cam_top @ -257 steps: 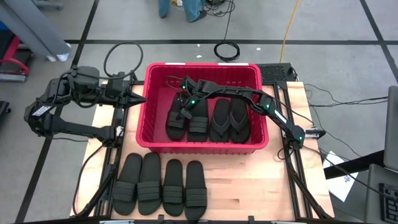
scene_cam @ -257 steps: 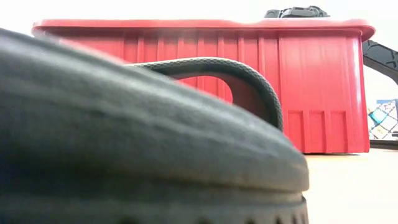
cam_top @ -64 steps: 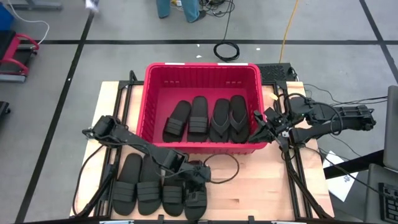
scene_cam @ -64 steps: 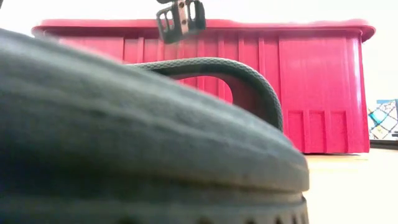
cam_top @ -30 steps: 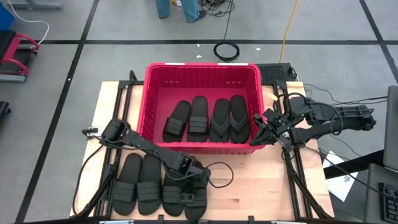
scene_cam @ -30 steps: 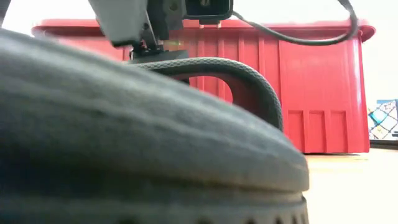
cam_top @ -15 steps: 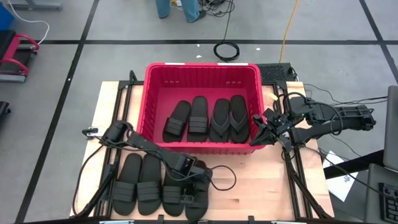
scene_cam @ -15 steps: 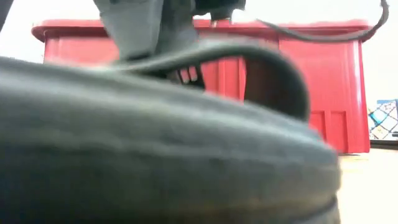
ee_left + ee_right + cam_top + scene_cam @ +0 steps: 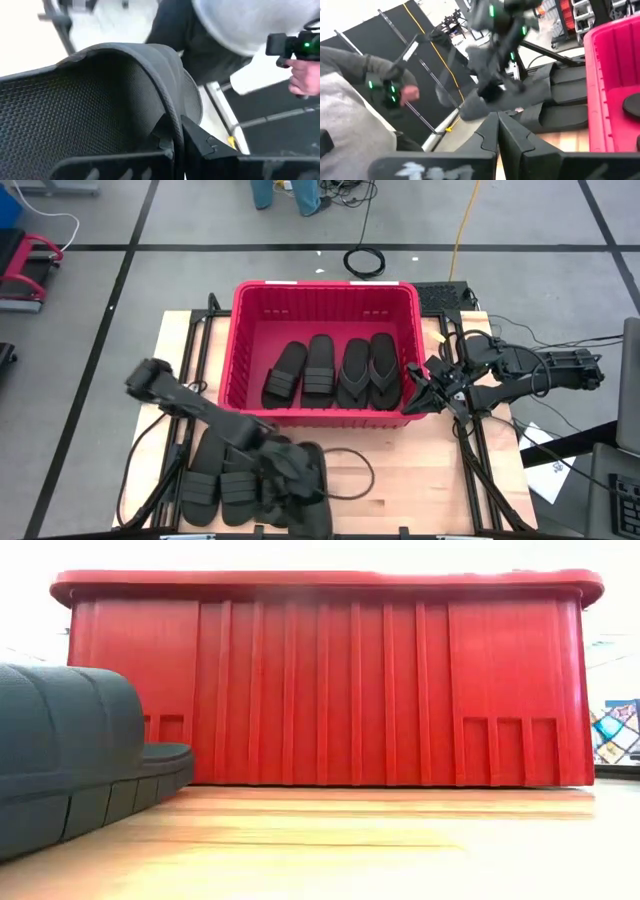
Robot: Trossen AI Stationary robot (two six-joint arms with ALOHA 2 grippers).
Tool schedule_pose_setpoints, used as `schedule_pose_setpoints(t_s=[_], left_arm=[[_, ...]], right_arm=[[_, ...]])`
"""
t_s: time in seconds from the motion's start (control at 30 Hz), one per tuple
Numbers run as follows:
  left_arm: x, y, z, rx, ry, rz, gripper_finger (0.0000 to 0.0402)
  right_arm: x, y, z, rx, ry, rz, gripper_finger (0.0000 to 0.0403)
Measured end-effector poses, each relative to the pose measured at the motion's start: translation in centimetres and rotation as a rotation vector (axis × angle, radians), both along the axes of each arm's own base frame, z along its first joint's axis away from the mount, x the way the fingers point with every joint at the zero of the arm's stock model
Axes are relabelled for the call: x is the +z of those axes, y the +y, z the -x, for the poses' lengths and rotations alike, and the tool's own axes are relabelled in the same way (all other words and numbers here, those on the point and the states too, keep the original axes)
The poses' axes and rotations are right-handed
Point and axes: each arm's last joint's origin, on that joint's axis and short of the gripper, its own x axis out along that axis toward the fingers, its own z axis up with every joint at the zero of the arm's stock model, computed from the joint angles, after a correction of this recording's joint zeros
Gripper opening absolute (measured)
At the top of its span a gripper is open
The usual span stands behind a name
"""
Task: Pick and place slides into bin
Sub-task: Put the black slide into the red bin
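While four sandals [image 9: 335, 370] lay inside the bin [image 9: 250, 300], we saw the left gripper [image 9: 290, 480] at the table's six o'clock, pinching a slide [image 9: 90, 100], apparently lifted. Right gripper [image 9: 418, 395], pressed together, waited at the bin's four o'clock.

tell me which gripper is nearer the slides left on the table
Left. The left gripper is right over the table slides, shut on one slide it has lifted. The right gripper waits at the bin's right wall, well away from them.

No legible text — no labels, brands, numbers — anywhere
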Motion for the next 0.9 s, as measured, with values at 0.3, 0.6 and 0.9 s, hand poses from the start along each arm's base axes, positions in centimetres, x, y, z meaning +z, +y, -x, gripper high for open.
schedule_pose_setpoints(t_s=[0.3, 0.6, 0.9], left_arm=[[11.1, 3.8, 6.7, 0.310, -0.328, 0.089, 0.0004], [16.1, 10.4, 12.4, 0.766, -0.601, -0.159, 0.0002], [17.4, 19.3, 12.3, 0.918, -0.699, -0.249, 0.0002]], right_arm=[[0.1, 0.0, 0.0, -0.002, -0.042, 0.056, 0.0000], [0.0, -0.4, -0.2, -0.134, -0.044, 0.083, 0.0000], [0.0, -0.7, -0.3, -0.256, -0.040, 0.095, 0.0000]])
